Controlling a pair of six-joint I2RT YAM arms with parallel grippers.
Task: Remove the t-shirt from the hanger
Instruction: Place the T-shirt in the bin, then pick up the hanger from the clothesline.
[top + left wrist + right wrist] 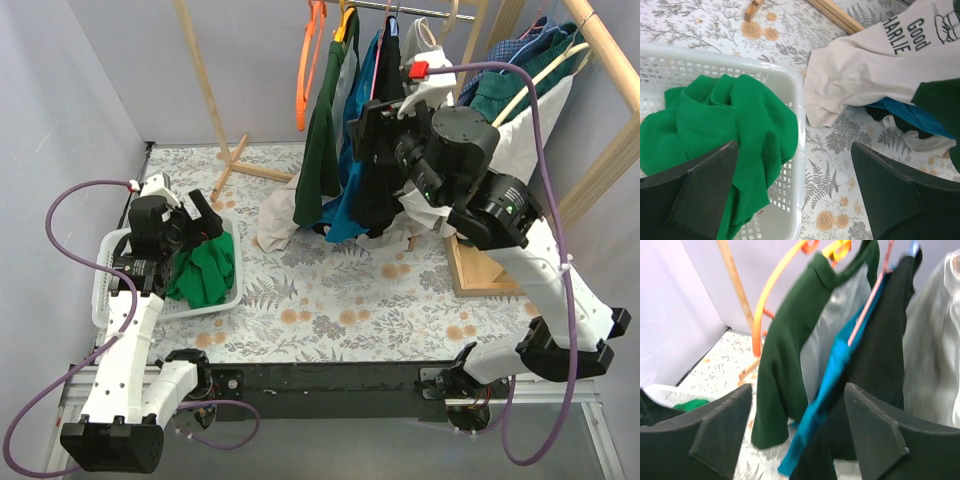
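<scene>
My left gripper (795, 165) hangs over the white laundry basket (790, 90) with its jaws spread wide and nothing between them. One finger (705, 190) is above the bright green garment (740, 120) that lies crumpled in the basket. Just beside the basket, on the floral tablecloth (330, 300), a cream shirt printed "Good Charlie" (865, 75) lies in a heap.

My right gripper (797, 400) is raised to the clothes rack, jaws also apart and empty, pointing at the hanging row without touching it. Straight ahead are a dark green t-shirt (785, 365), a grey one (827, 325) tucked behind it, a teal t-shirt (832, 370) and a black t-shirt (880, 355), all pressed close together. A pink hanger (870, 300) runs down the seam between the teal and the black; I cannot tell which of the two it carries. A yellow hanger (840, 247) shows at the dark green collar. At the left end of the row an orange hanger (770, 295) hangs bare, beside the rack's slanted wooden post (732, 275).
</scene>
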